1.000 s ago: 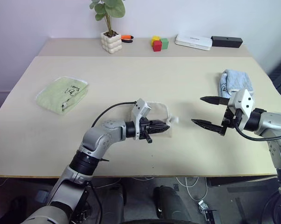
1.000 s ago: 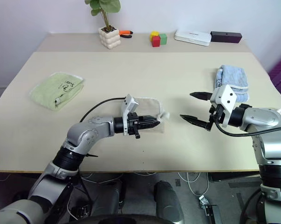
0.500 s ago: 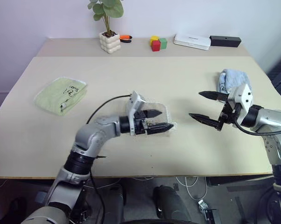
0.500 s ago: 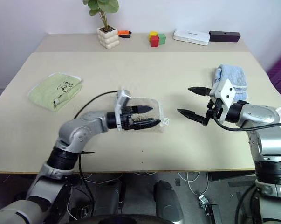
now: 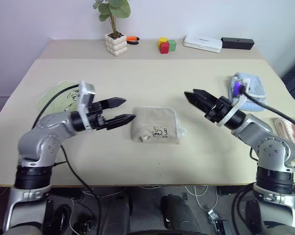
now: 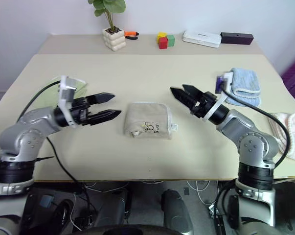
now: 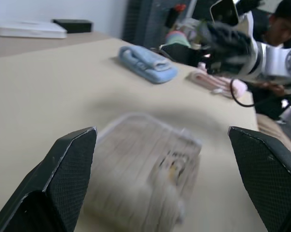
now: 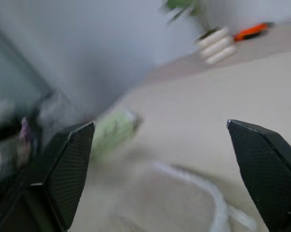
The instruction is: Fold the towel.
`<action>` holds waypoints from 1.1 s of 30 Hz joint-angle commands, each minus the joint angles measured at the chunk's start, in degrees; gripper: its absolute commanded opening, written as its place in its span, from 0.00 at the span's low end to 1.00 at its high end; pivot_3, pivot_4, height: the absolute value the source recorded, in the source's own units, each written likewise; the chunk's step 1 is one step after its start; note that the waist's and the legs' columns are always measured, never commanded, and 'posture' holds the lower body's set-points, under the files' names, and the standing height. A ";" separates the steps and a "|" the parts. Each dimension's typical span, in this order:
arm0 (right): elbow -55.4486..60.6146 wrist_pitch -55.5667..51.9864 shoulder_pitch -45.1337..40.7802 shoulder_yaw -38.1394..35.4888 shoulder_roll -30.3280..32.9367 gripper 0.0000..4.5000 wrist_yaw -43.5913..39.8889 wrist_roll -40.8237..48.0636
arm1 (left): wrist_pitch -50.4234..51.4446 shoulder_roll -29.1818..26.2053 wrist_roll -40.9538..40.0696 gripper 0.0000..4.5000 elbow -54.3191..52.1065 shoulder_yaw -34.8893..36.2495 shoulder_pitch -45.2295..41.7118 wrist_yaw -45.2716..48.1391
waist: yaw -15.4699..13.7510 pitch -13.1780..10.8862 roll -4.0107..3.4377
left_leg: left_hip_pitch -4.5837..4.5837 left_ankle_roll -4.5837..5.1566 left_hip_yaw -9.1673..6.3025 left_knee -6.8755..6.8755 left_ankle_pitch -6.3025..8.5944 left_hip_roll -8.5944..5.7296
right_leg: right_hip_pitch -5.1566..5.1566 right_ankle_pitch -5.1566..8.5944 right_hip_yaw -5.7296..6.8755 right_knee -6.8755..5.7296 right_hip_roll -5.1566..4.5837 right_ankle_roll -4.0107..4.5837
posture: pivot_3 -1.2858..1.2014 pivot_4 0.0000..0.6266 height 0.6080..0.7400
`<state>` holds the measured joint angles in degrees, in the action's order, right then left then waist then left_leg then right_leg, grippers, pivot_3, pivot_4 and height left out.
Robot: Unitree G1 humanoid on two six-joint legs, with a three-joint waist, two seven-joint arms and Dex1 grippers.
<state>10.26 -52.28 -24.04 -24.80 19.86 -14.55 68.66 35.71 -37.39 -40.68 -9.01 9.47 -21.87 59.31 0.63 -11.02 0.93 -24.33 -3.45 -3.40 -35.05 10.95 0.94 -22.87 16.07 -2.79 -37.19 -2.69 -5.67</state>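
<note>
You have the towel (image 5: 155, 125) lying folded into a compact, roughly square packet near the middle of the table (image 5: 152, 78), scribble side up, with its loop tag poking out at the packet's right edge. Neither gripper touches it. The left gripper (image 5: 119, 111) hangs above the table just to the packet's left, jaws spread apart and holding nothing, tips aimed toward the towel. The right gripper (image 5: 197, 97) hangs to the packet's right and a little farther back, also gaping and empty (its wrist view looks across the towel's pale hem toward the green towel (image 5: 65, 92) on the far side).

As far as you can judge, the folding itself is done: the cloth sits as a tidy stack with its folded edges lined up, and nothing trails loose except the tag. The near edge looks a bit puffy, with a small pucker in the front, so you might press it flat or square it up if you want a cleaner result. Otherwise what is left is only to draw both arms clear.

The blue towel (image 5: 248, 85) lies well apart on the right, behind the right arm, and needs no handling.
</note>
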 commanded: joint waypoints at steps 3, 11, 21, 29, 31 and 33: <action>7.40 4.83 9.88 -6.60 -6.54 1.00 31.99 24.29 | -1.41 -2.13 -3.10 0.99 -1.76 5.91 4.41 2.41 | 0.05 0.00 0.00 | -0.08 0.00 0.01 0.00 0.00 -0.01 | -0.03 0.01 0.00 0.06 -0.06 0.01 | 0.52 0.24 1.00; 14.49 6.11 23.68 -2.10 -5.50 1.00 43.22 44.34 | -0.88 -3.30 -5.15 0.99 -0.28 8.84 6.07 2.13 | 0.60 -0.01 -0.06 | -0.01 0.03 0.09 0.01 0.00 0.19 | -0.11 0.00 -0.06 -0.02 0.09 0.07 | 0.52 0.24 1.00; 10.80 -1.52 24.29 0.63 -3.15 1.00 38.93 44.34 | -0.88 -2.69 -6.25 0.99 -0.89 9.01 5.79 1.68 | 0.46 -0.02 -0.09 | -0.07 0.03 0.19 0.03 0.00 0.27 | -0.19 0.00 -0.10 0.01 0.11 0.08 | 0.52 0.24 1.00; 6.10 -7.50 24.94 4.12 3.90 1.00 35.15 44.34 | -0.67 -2.53 -6.62 0.99 -2.41 9.11 6.43 0.46 | 0.35 -0.01 -0.08 | -0.07 0.03 0.21 0.02 0.00 0.35 | -0.19 -0.01 -0.11 0.04 0.09 0.09 | 0.52 0.24 1.00; 4.71 -7.67 24.04 3.95 4.31 1.00 35.49 44.34 | -0.59 -2.67 -6.85 0.99 -2.63 9.18 6.51 0.14 | 0.34 -0.01 -0.08 | -0.08 0.03 0.23 0.02 0.00 0.35 | -0.21 -0.01 -0.11 0.04 0.10 0.09 | 0.52 0.24 1.00; 3.69 -7.78 23.21 3.91 3.96 1.00 35.78 44.34 | -0.61 -2.71 -7.00 0.99 -2.74 9.17 6.62 -0.25 | 0.35 -0.01 -0.07 | -0.08 0.04 0.23 0.03 0.00 0.32 | -0.21 -0.01 -0.11 0.04 0.13 0.09 | 0.52 0.24 1.00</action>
<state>13.59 -59.77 -0.27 -20.55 23.89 21.51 111.63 35.56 -39.85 -46.81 -9.83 17.18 -15.36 59.40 0.98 -11.02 0.86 -24.41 -3.41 -3.17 -35.02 10.96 1.24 -23.10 16.06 -2.91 -37.15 -2.55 -5.58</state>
